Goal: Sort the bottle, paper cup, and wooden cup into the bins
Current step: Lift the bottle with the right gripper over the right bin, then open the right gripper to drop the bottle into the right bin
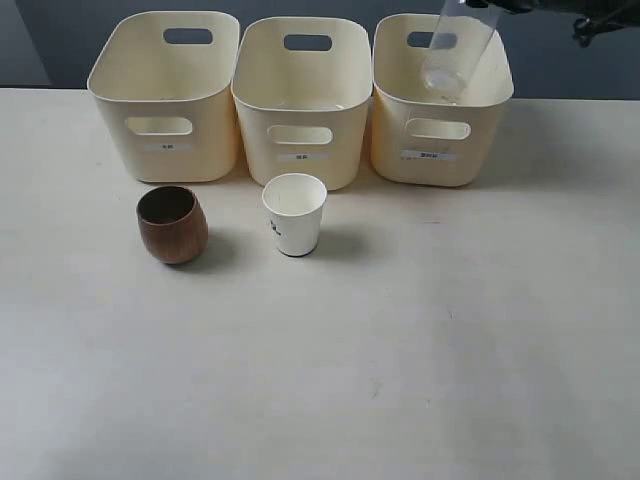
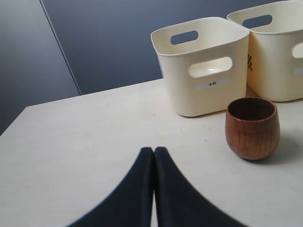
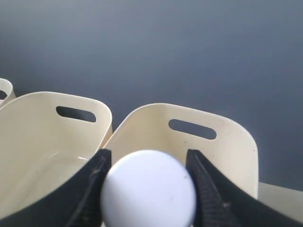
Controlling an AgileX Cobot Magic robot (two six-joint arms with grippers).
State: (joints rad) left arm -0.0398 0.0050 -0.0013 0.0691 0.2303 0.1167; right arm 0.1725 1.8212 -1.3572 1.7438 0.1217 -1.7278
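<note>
Both grippers, left gripper [image 2: 153, 156] and right gripper [image 3: 147, 163], have smooth, matte black, curved tapering jaws.

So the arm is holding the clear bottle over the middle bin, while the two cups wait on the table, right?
Not quite: the bottle hangs over the rightmost bin, not the middle one, as the exterior view shows. The right gripper is clamped on it at its white cap. The wooden cup and paper cup do wait on the table.
</note>
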